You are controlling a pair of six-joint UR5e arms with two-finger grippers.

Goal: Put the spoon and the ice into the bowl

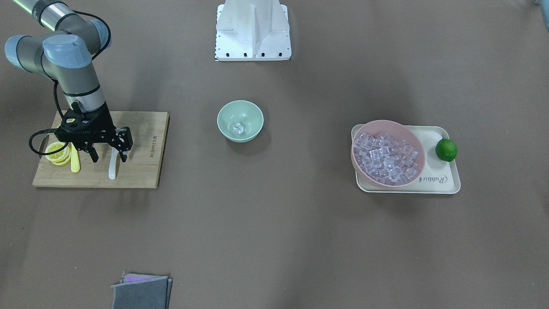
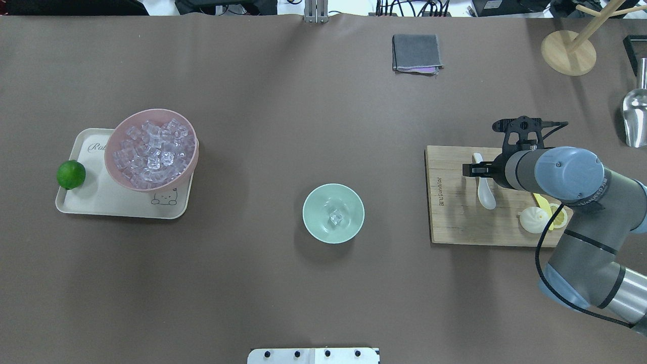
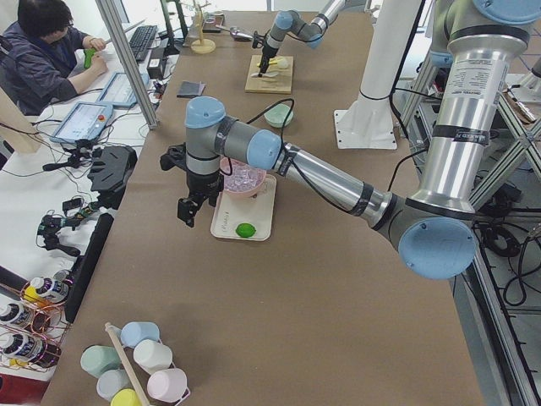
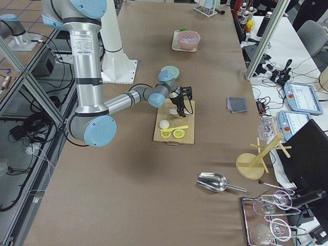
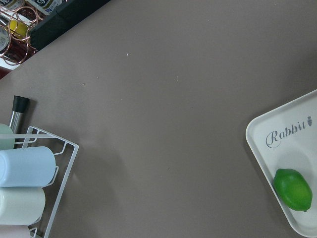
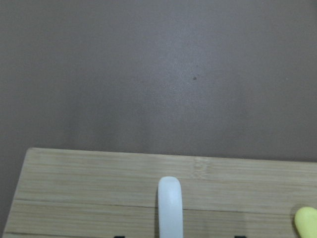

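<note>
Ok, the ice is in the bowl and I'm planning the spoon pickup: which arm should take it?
Right. The right gripper hangs open over the spoon on the cutting board; the left gripper is far off, beside the tray.

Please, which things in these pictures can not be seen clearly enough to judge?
Left hand: seen only in the exterior left view, small.
Spoon: scoop hidden under the right hand in the front-facing view; cut off by the bottom edge in the right wrist view.
Yellow knife: mostly covered by the right arm in the overhead view.
</note>
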